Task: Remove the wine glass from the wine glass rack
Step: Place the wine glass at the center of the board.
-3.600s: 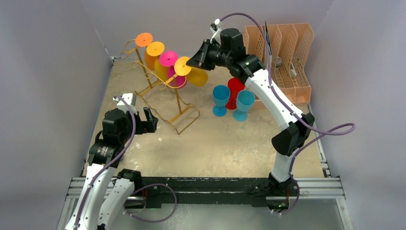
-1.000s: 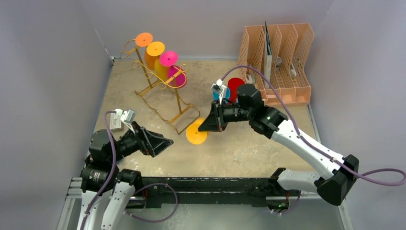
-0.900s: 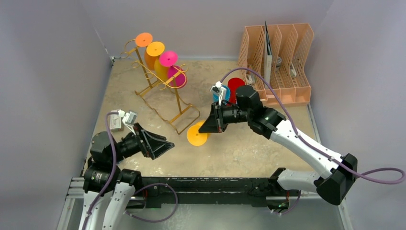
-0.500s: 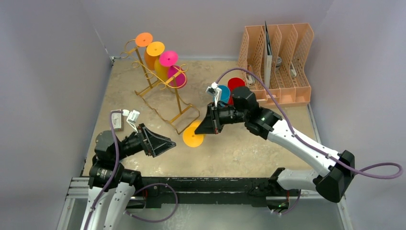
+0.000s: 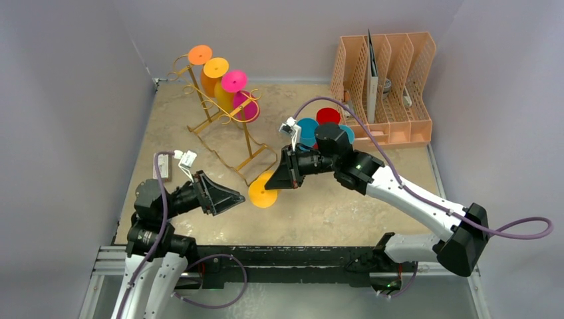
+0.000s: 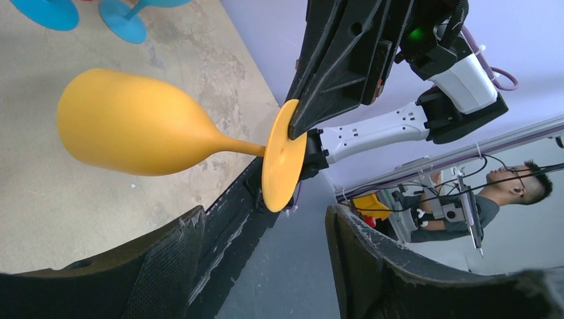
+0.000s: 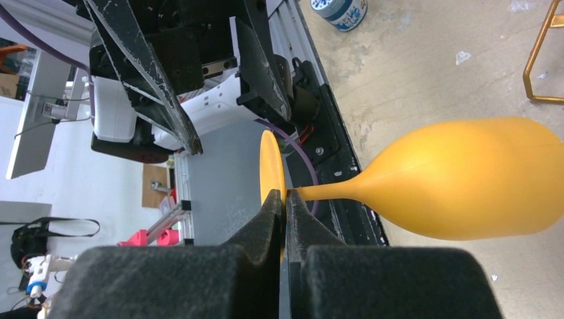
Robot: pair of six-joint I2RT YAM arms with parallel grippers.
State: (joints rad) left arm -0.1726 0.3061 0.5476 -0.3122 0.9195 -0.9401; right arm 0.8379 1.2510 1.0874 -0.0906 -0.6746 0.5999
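A yellow-orange wine glass (image 5: 261, 194) hangs upside down above the table, off the gold wine glass rack (image 5: 226, 116). My right gripper (image 5: 274, 185) is shut on the rim of its round foot (image 7: 271, 169); the bowl (image 7: 465, 176) points down to the table. My left gripper (image 5: 239, 197) faces it from the left, open. In the left wrist view the foot (image 6: 282, 156) sits just at the tips of the left gripper (image 6: 263, 222), touching neither finger. The rack still carries an orange (image 5: 199, 54), a yellow (image 5: 215, 67) and a pink glass (image 5: 234, 80).
Two blue glasses (image 5: 307, 127) and a red one (image 5: 328, 115) stand upright behind the right wrist. A peach lattice file organiser (image 5: 392, 100) fills the back right corner. A small jar (image 7: 339, 10) stands near the table's front edge. Grey walls close in on both sides.
The right arm has carried the glass from the rack down and towards the table's front edge, to the left gripper. The left gripper has edged forward and its jaws have narrowed.
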